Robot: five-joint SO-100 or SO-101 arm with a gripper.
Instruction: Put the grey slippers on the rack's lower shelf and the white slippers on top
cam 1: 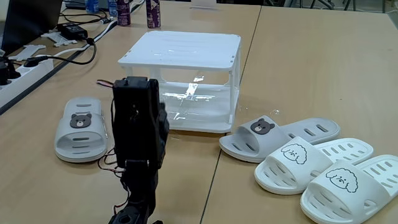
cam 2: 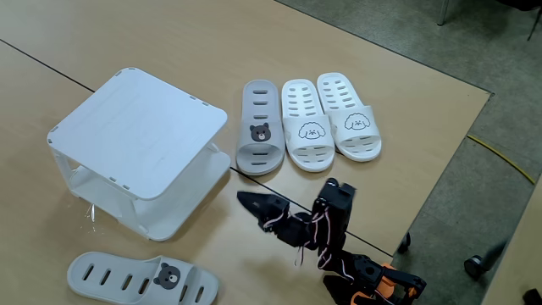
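Observation:
The white rack (cam 1: 180, 81) stands mid-table with nothing on its top (cam 2: 140, 127) or its glossy lower shelf (cam 1: 199, 115). One grey slipper (cam 1: 79, 127) with a bear face lies to the rack's left in this fixed view. The other grey slipper (cam 1: 273, 135) lies to its right, beside the two white slippers (cam 1: 311, 162) (cam 1: 354, 186). From above, the grey slipper (cam 2: 260, 127) and the white slippers (cam 2: 306, 123) (cam 2: 347, 114) lie in a row. My black gripper (cam 2: 247, 202) points toward the rack, well above the table. It looks shut and holds nothing.
The folded black arm (cam 1: 140, 137) stands in front of the rack. Cables, a power strip (cam 1: 25, 68) and bottles (cam 1: 152, 14) sit at the back left. The table edge (cam 2: 440, 178) runs close behind the arm's base, with a yellow cable (cam 2: 500, 157) on the floor.

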